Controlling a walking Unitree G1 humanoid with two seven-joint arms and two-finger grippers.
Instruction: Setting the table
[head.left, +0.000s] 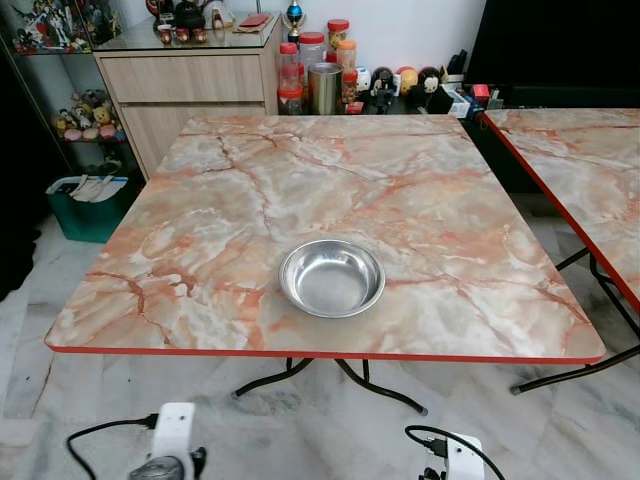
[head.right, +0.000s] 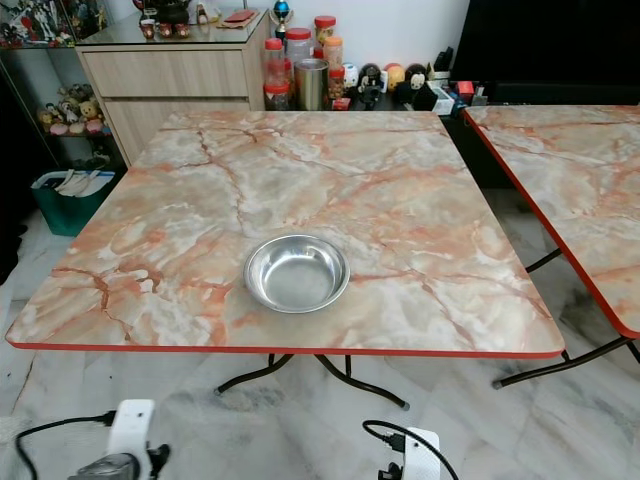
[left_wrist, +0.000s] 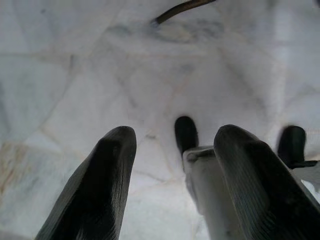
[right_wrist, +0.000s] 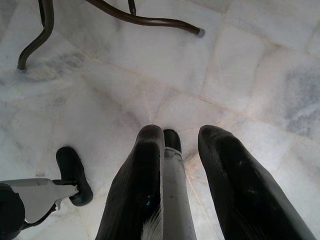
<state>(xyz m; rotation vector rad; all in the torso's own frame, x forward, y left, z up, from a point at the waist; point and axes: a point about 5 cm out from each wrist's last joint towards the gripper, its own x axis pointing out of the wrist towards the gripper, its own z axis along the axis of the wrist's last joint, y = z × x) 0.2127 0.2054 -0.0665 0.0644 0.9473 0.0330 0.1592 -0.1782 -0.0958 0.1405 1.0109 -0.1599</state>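
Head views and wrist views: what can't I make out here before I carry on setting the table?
- Second table: cut off by the right edge of the head views.
- Jars behind the marble table: labels too small to read.
- Green bin: contents too small to identify.
- Steel bowl: looks empty.
- Left pincer and right pincer: open, holding nothing, hanging over the floor.

My head cams look down on the marble table (head.left: 200, 250); both wrist cams face the floor (right_wrist: 250, 75), close.

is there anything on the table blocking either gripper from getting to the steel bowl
Nothing visible. The steel bowl sits alone near the table's front edge. Both grippers, left and right, hang open over the floor, below that edge.
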